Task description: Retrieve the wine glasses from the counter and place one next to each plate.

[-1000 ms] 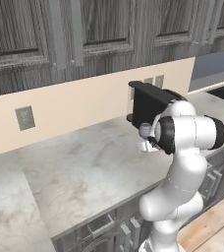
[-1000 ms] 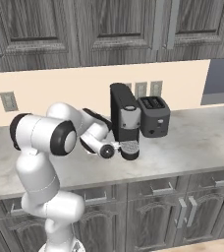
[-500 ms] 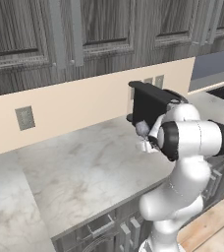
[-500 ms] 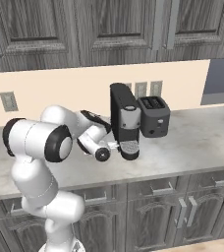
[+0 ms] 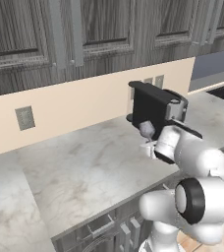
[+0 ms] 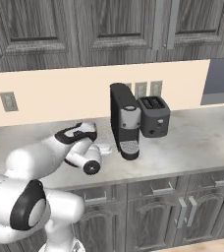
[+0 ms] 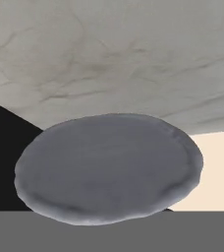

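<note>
A wine glass [image 5: 147, 130] is seen just in front of the black coffee machine [image 5: 153, 109] on the marbled counter [image 5: 84, 167], at the end of the white arm. In the hand view a broad grey disc [image 7: 109, 167] is spread close before the camera, and it is taken to be the round foot or bowl of that glass seen end-on, with the counter stone behind it. The gripper [image 6: 103, 146] is judged to be clamped on the wine glass: the jaws are nearly together, which fits a grip on the thin stem, though the fingertips themselves are hidden by the glass and the wrist. Whether the glass is resting on the stone or just raised from it cannot be told from these views.

The hand is brought in low and from the side, probably so that the stem can be taken between the jaws while the bowl is kept upright and clear of the coffee machine just behind it. A toaster [image 6: 154, 115] is set beside the machine, against the peach wall, where outlets [image 6: 141, 89] are placed for both.

The carrying step is judged to be just starting; neither plate is in sight, so most of the task is taken to be left.

No brand, label or writing can be read on the appliances or anywhere else
</note>
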{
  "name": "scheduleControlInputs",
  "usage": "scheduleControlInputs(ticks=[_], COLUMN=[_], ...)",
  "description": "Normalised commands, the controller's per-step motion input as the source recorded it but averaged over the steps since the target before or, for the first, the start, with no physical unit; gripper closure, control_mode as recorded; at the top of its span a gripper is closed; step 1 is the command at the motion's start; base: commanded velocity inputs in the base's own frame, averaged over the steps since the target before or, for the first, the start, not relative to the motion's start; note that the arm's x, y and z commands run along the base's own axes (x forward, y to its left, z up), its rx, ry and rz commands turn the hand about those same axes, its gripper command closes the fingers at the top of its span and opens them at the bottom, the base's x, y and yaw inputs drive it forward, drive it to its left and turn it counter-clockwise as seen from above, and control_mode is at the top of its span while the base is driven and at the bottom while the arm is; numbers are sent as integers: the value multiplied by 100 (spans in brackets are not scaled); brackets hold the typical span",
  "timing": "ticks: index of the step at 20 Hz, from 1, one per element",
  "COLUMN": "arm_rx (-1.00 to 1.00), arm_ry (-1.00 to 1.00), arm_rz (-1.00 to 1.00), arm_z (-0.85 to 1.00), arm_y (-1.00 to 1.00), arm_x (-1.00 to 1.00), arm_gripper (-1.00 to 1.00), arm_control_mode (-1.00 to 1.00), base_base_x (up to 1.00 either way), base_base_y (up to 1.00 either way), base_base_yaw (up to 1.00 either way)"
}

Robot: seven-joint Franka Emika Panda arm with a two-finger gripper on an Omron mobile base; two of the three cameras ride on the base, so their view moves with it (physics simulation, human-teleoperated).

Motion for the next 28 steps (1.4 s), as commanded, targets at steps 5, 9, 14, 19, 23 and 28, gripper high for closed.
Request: scheduleControlInputs(ticks=[5, 9, 14, 19, 23, 28], arm_rx=[11, 10, 8, 10, 13, 11], arm_ry=[1, 0, -1, 0, 0, -1], arm_rz=[0, 0, 0, 0, 0, 0], arm_z=[100, 100, 95, 80, 84, 81], arm_y=[0, -5, -16, -50, -59, -12], arm_x=[-72, -72, -74, -69, -66, -94], arm_gripper=[100, 100, 100, 100, 100, 100], arm_control_mode=[-100, -100, -100, -100, -100, -100], base_base_x=[0, 0, 0, 0, 0, 0], base_base_y=[0, 0, 0, 0, 0, 0], base_base_yaw=[0, 0, 0, 0, 0, 0])
